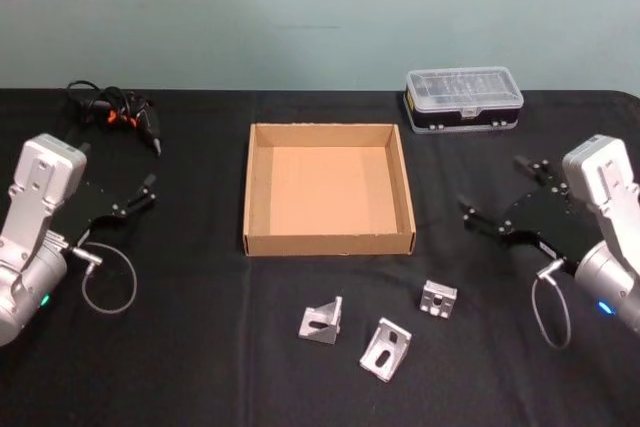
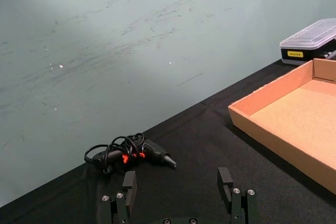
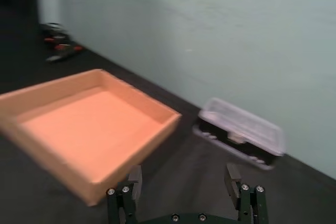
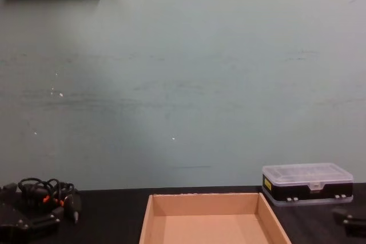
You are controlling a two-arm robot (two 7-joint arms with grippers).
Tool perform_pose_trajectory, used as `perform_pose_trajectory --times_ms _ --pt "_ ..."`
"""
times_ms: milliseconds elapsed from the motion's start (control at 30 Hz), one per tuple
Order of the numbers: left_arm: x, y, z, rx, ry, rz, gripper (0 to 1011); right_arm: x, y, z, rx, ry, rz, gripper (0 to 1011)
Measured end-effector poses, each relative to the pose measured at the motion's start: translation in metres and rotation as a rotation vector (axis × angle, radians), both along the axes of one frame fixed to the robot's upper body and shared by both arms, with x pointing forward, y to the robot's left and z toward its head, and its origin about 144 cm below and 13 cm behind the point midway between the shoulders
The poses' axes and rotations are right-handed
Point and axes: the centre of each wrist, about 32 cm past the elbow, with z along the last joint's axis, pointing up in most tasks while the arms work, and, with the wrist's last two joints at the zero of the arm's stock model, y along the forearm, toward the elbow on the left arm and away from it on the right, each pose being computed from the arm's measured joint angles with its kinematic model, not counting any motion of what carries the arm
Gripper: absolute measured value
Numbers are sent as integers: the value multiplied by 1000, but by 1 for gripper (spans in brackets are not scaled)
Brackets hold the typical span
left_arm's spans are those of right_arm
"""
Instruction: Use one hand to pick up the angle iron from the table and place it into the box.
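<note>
Three silver angle irons lie on the black table [image 1: 200,367] in front of the box: one at the left [image 1: 321,321], one in the middle [image 1: 385,349], one at the right [image 1: 438,298]. The tan cardboard box [image 1: 328,244] sits open at the table's centre, with nothing inside; its walls also show in the wrist views [image 2: 273,98] [image 3: 131,153] and the chest view [image 4: 206,204]. My left gripper [image 1: 135,197] [image 2: 177,182] hovers open at the left, well apart from the box. At the right, my right gripper [image 1: 497,189] [image 3: 184,177] is open too, holding nothing.
A clear-lidded black plastic case [image 1: 463,98] [image 4: 307,183] stands behind the box to the right. A black tool with orange marks and a coiled cable [image 1: 115,112] [image 2: 128,153] lies at the back left. A wall closes off the table's far side.
</note>
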Motion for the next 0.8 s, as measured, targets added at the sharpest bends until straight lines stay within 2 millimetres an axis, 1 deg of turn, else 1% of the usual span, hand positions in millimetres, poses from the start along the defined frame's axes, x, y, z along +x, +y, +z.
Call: perform_pose_trajectory --times_ms 200,233,433,533,667,800 --pt "0 0 0 0 0 0 1011 -4 0 22 7 97 121 1003" --pt "0 0 0 0 0 0 1011 -5 0 28 3 121 147 1002" --pt "0 0 0 0 0 0 1011 -6 -2 54 -32 201 225 1003" --pt "0 0 0 0 0 0 1012 -8 -3 63 -52 228 245 1002" --pt "0 0 0 0 0 0 1011 -13 -4 69 -75 252 260 1003" --pt "0 0 0 0 0 0 1011 -22 -5 71 -89 273 261 1003"
